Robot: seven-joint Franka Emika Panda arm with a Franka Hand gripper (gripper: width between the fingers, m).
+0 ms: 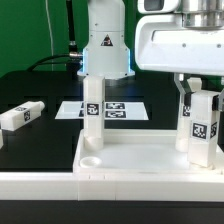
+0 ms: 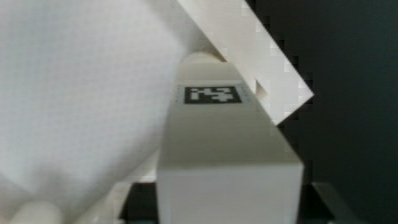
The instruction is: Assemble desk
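The white desk top [image 1: 140, 165] lies rim up at the front of the exterior view. One tagged white leg [image 1: 92, 112] stands upright in its far corner on the exterior view's left. My gripper [image 1: 200, 95] is shut on a second tagged leg [image 1: 202, 128], held upright at the top's near corner on the exterior view's right. In the wrist view this leg [image 2: 222, 140] fills the space between my dark fingers [image 2: 146, 200], with the desk top [image 2: 71, 100] and its rim behind it. A third leg [image 1: 20, 115] lies loose on the black table at the exterior view's left. The fourth leg stands upright in the far corner behind the held leg.
The marker board [image 1: 120, 108] lies flat on the table behind the desk top. The robot's white base [image 1: 105, 50] stands behind it. A low white wall [image 1: 40, 185] runs along the front edge.
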